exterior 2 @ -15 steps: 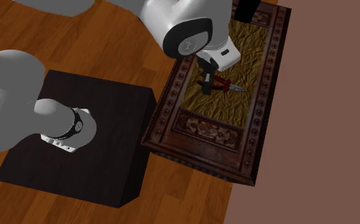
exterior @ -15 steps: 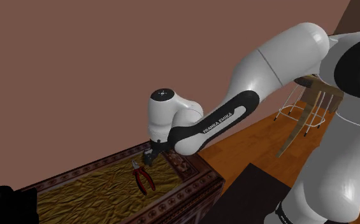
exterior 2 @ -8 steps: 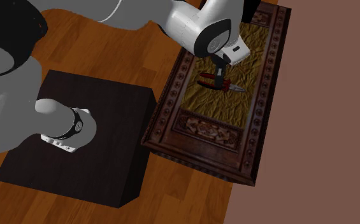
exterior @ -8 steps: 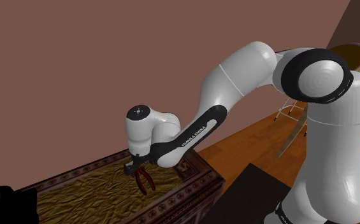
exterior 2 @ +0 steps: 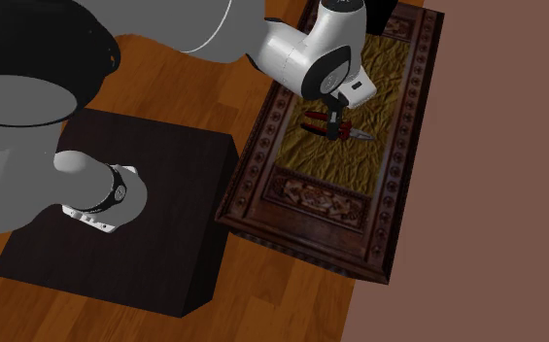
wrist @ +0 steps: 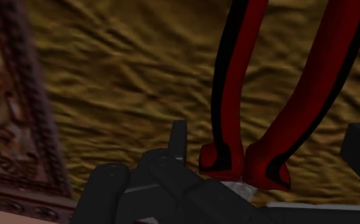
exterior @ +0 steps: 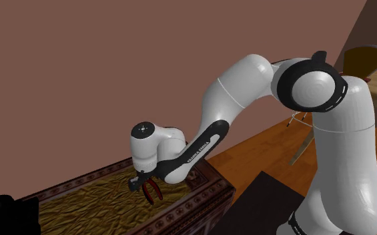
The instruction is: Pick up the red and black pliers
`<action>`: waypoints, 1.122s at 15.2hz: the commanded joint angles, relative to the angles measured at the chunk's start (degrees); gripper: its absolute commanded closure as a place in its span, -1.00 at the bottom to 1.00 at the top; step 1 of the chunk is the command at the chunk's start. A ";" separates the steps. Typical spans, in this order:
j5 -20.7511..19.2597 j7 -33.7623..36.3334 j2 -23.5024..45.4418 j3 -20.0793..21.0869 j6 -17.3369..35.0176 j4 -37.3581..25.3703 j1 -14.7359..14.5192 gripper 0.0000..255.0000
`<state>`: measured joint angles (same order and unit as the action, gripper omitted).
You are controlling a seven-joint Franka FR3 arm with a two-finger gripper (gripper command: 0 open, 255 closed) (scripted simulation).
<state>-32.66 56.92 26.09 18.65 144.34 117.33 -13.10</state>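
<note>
One low carved dark-wood table [exterior 2: 311, 206], crumpled golden inlay. White Franka arm [exterior: 243, 83] bent low over it. All-black two-finger gripper [wrist: 271, 135] spread apart, straddling red and black pliers [wrist: 236, 76], no contact. Pliers flat on inlay, handles toward stand-side long edge. Judged: rigid, fairly heavy, handles possibly slick. Best hold near pivot, across both handles.

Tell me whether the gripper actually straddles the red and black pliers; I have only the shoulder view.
Observer: In the wrist view the black two-finger gripper is open; both handles of the red and black pliers lie between its fingers, touching neither.
Operator: Give me the nose direction.
Observer: In the second exterior view the pliers' grey nose points toward that view's right, away from the black box stand.
</note>
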 commanded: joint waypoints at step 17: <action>2.47 -2.17 -2.95 1.47 -2.49 0.11 1.05 1.00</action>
<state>-30.72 55.12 23.91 19.79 142.31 117.19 -12.25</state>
